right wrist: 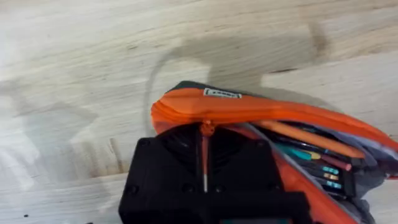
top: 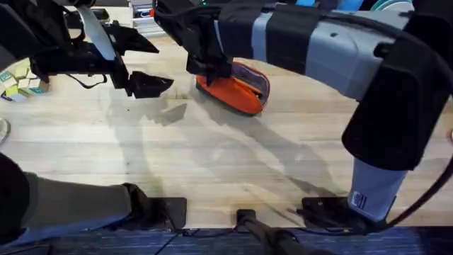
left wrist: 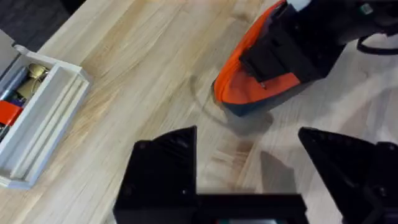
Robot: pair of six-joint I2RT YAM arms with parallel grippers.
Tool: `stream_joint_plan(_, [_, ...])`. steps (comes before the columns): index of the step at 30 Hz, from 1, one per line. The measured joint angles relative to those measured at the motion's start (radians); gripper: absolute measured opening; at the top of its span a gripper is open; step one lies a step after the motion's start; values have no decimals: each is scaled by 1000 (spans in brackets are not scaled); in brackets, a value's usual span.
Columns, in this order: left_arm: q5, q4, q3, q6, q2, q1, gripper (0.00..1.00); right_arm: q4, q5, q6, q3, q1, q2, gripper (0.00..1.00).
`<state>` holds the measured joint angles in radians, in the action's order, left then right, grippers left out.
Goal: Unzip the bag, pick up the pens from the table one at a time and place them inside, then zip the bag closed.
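The orange bag (top: 237, 93) lies on the table (top: 212, 156) at the back centre, its dark grey underside showing at one edge. My right gripper (top: 211, 71) reaches across to the bag's left end and is shut on the orange zipper pull (right wrist: 207, 129). Behind the pull the zipper stands open, and several pens (right wrist: 311, 142) lie inside, one with an orange barrel. My left gripper (top: 163, 65) hovers open just left of the bag with nothing between its fingers (left wrist: 165, 168). The left wrist view shows the bag (left wrist: 239, 87) under the right gripper (left wrist: 292, 50).
A white open box (left wrist: 43, 118) with small items lies on the table off to the left gripper's side. Small blocks (top: 18, 83) sit at the table's left edge. Clutter lines the far edge.
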<state>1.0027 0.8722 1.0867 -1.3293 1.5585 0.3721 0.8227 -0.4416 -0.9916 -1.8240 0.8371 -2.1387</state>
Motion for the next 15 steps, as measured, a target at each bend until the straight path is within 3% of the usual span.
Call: stream_joint_plan(15, [0, 0, 0, 0, 0, 0, 994, 13, 1, 24, 0, 0, 48, 33])
